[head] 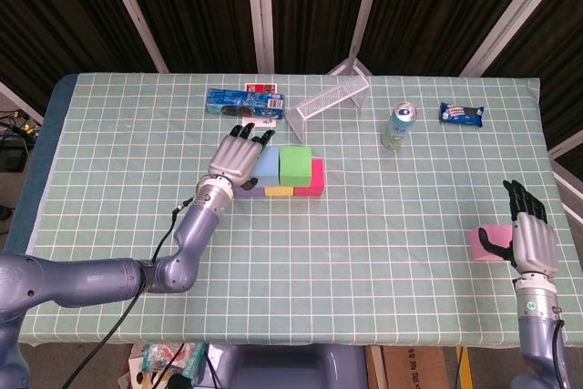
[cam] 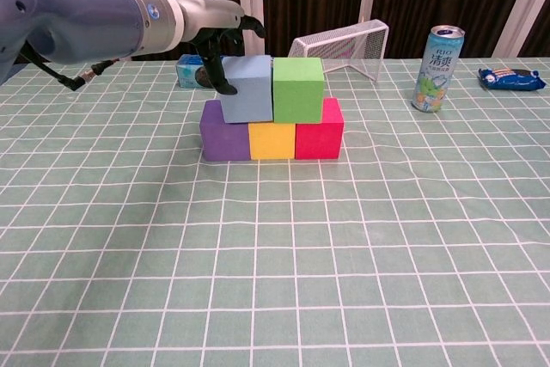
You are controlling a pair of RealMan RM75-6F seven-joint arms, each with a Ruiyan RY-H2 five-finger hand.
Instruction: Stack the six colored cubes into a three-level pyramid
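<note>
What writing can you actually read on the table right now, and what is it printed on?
"RIO": top of the drink can, chest view; the large characters beneath it read "清爽".
Blue snack packet at far right: print too small to read.
Blue box behind the cubes: label unreadable in both views.
Left arm: small round mark near the wrist, not legible.
Cubes: no text.

Table: green checked cloth (head: 383,225) covers it edge to edge.
Bottom row: purple cube (cam: 223,140), yellow cube (cam: 271,140), red cube (cam: 320,133), touching in 1 line.
Far side: small mesh goal, drink can (cam: 435,69) upright, blue snack pack (cam: 513,80), blue box (head: 242,103).
Right edge: pink cube (head: 487,243).
</note>
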